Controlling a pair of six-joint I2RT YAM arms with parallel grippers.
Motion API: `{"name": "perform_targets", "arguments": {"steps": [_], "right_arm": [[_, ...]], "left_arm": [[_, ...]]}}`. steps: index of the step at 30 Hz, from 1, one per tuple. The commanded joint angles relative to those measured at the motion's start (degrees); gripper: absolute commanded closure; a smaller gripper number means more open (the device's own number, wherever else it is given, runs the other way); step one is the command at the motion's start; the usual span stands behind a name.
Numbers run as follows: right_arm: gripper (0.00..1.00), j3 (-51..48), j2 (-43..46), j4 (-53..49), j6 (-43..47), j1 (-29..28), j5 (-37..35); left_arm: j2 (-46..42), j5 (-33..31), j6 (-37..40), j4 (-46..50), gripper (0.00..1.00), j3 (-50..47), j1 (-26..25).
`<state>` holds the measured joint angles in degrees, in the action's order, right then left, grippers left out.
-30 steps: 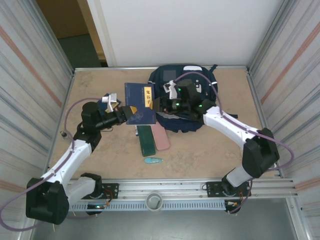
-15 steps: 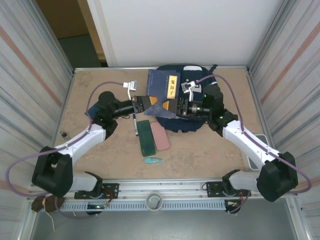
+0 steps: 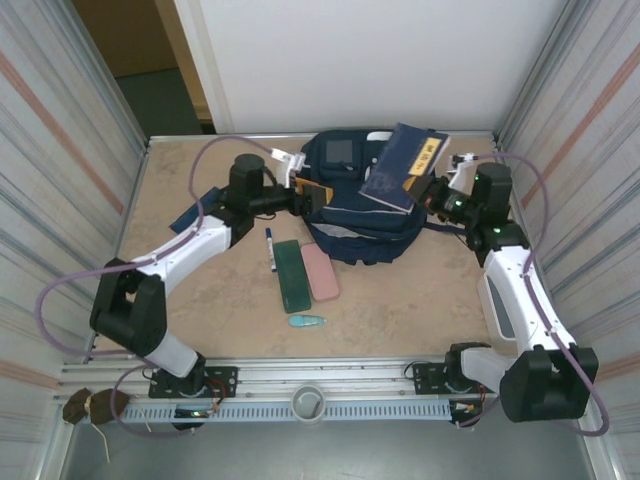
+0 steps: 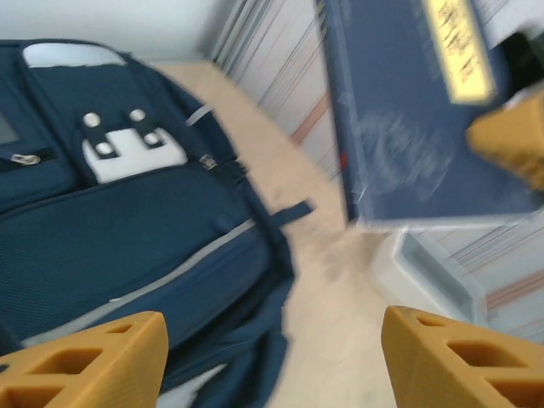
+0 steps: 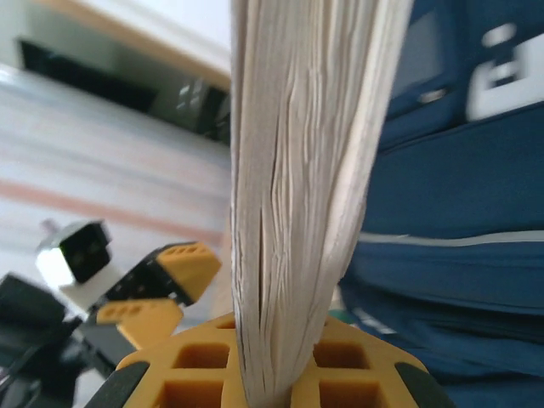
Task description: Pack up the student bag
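Note:
The student bag [image 3: 365,215], a large navy backpack, lies flat at the back middle of the table; it is also in the left wrist view [image 4: 127,212] and the right wrist view [image 5: 459,212]. A blue book with a yellow title label [image 3: 402,165] is tilted above the bag's right part, and my right gripper [image 3: 424,189] is shut on its lower corner. The book's page edges [image 5: 306,170] run between that gripper's jaws [image 5: 282,374]. My left gripper [image 3: 318,197] is open at the bag's left edge, nothing between its fingers [image 4: 272,357], the book [image 4: 408,110] ahead of it.
In front of the bag lie a pen [image 3: 270,248], a green case [image 3: 292,276], a pink case [image 3: 320,272] and a small teal object [image 3: 307,321]. A blue flat item [image 3: 196,211] lies under the left arm. A white tray-like thing [image 4: 425,272] sits at the right.
The left gripper let go of the book and opened. The right gripper closed on the book and carried it right and back over the bag. The left gripper moved to the bag's left edge.

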<state>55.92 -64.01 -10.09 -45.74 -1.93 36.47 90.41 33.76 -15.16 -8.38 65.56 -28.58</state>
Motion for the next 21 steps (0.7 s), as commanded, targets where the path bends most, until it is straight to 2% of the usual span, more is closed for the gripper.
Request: {"name": "perform_targets", "arguments": {"steps": [1, 4, 7, 13, 17, 21], "right_arm": [[1.00, 4.7, 3.2, -13.7, 9.5, 1.4, -9.8], [1.00, 4.8, 3.3, -16.0, 12.2, 1.9, -12.2], [1.00, 4.1, 2.5, -16.2, 13.1, 1.9, -11.3], [1.00, 2.4, 1.1, -16.2, 13.9, 1.9, -10.3], [1.00, 1.4, 1.1, -15.8, 14.0, 1.9, -10.1], [1.00, 0.6, 1.4, -15.7, 14.0, 1.9, -9.7]], "left_arm": [[5.8, -12.6, 26.3, 17.8, 0.30, 8.1, -2.5], [14.0, -16.1, 34.2, 26.8, 0.29, 17.6, -3.0], [21.0, -19.0, 41.4, 32.1, 0.28, 24.5, -3.1], [30.0, -18.0, 54.7, 39.4, 0.22, 33.3, -5.9], [33.9, -15.9, 58.0, 40.4, 0.17, 34.9, -8.3], [38.5, -19.9, 59.5, 42.5, 0.12, 38.7, -9.7]]}}
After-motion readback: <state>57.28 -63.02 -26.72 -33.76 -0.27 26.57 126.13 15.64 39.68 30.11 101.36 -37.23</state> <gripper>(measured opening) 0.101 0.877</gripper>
